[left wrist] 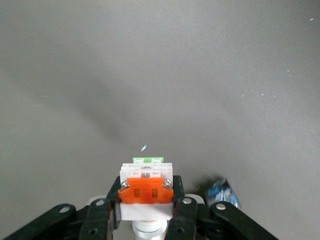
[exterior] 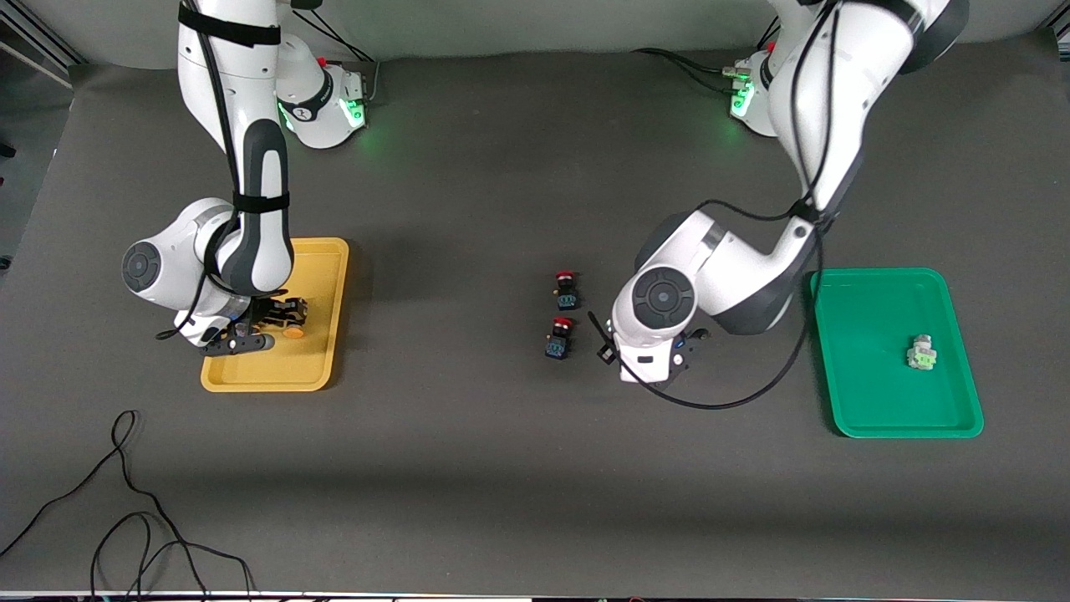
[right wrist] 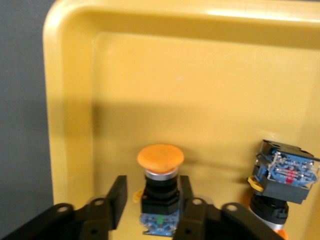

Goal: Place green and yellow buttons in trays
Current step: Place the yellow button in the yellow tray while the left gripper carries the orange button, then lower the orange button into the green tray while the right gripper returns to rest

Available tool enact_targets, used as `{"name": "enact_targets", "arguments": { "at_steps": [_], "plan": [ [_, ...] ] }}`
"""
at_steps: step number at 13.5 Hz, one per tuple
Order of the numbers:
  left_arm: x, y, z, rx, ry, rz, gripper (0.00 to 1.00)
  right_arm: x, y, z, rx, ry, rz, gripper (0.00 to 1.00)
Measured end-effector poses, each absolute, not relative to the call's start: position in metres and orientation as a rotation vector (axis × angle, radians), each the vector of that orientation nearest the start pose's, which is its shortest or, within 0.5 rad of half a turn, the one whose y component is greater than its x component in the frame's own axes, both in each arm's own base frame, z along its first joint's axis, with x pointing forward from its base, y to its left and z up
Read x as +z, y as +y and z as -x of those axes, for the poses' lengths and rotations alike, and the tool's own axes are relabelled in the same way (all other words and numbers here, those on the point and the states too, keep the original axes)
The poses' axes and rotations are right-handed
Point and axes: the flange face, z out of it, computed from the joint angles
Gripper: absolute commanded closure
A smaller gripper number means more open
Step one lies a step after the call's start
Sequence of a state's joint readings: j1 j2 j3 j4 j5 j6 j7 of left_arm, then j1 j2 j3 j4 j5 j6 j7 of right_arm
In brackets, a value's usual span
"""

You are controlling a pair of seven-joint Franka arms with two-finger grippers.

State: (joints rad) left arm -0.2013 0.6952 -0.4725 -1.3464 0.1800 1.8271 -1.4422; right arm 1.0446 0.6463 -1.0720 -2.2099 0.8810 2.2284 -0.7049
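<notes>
Between the right tool's (right wrist: pixel 149 205) parted fingers, an orange-capped button (right wrist: pixel 160 187) lies near the yellow tray's (right wrist: pixel 70 100) rim; the left tool (left wrist: pixel 146 210) clamps a grey button (left wrist: pixel 146 192) above bare tabletop (left wrist: pixel 160 75).

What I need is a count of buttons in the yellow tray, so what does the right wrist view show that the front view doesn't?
Only the right wrist view: both yellow-capped buttons, one on its side between the right hand's open fingers, another on its side beside it. Only the front view: the green tray holding a green-faced button, two red-capped buttons on the table, the left arm lowered between those and that tray. Both: the yellow tray, the right hand, one yellow cap.
</notes>
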Motion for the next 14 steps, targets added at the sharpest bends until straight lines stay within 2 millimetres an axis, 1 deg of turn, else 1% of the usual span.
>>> {"name": "enact_targets", "arguments": {
  "at_steps": [2,3,4,5,6,8,9,11,12,13,14],
  "plan": [
    [0.385,-0.356,-0.614,0.345,-1.130,2.837,1.00,0.222,-0.001,-0.536,0.134,-0.122,3.009,0.00],
    [0.404,-0.343,-0.619,0.372,-1.089,2.841,1.00,0.235,0.002,-0.544,0.147,-0.124,2.996,0.00],
    [0.421,-0.325,-0.625,0.401,-1.034,2.850,1.00,0.255,0.004,-0.554,0.180,-0.124,2.998,0.00],
    [0.435,-0.304,-0.631,0.429,-0.974,2.864,1.00,0.283,0.009,-0.565,0.222,-0.116,3.011,0.00],
    [0.448,-0.278,-0.636,0.459,-0.903,2.884,1.00,0.315,0.019,-0.575,0.260,-0.116,3.022,0.00],
    [0.473,-0.212,-0.645,0.523,-0.733,2.929,1.00,0.382,0.047,-0.590,0.293,-0.130,3.022,0.00],
    [0.484,-0.175,-0.648,0.553,-0.647,2.955,1.00,0.408,0.059,-0.593,0.297,-0.138,3.023,0.00],
    [0.500,-0.103,-0.653,0.582,-0.495,3.018,1.00,0.448,0.074,-0.594,0.291,-0.172,3.048,0.00],
    [0.502,-0.067,-0.656,0.588,-0.428,3.046,1.00,0.466,0.081,-0.592,0.279,-0.188,3.063,0.00],
    [0.500,-0.034,-0.658,0.595,-0.365,3.060,1.00,0.485,0.089,-0.590,0.260,-0.204,3.082,0.00],
    [0.493,-0.005,-0.659,0.603,-0.294,3.057,1.00,0.502,0.096,-0.587,0.242,-0.219,3.106,0.00]
  ]
}}
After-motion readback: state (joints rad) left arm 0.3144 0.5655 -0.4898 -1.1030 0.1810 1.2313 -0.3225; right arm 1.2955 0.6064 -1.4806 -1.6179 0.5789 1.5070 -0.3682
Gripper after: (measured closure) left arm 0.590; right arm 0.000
